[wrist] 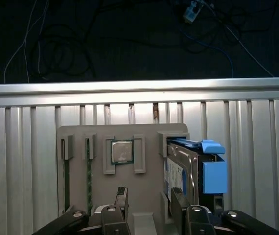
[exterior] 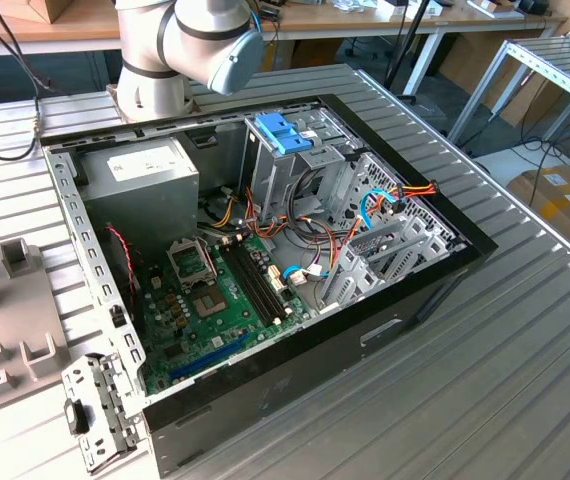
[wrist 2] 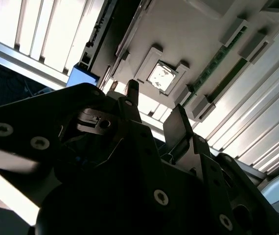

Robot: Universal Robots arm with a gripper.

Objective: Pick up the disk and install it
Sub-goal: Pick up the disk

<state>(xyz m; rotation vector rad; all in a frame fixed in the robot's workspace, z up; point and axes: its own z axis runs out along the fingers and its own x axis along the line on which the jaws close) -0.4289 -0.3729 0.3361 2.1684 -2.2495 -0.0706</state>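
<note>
we're seeing gripper hovering over grey holder, fingers spread apart, gripping nothing. disk standing on edge in holder's end slot, blue rail showing alongside, one finger near it.

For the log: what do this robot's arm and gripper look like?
The silver-grey tubular robot arm has thick cylindrical joints, a black seam ring and a light-blue round cap. The black angular metal gripper carries silver screw heads; its two jaws are flat dark bars.
</note>
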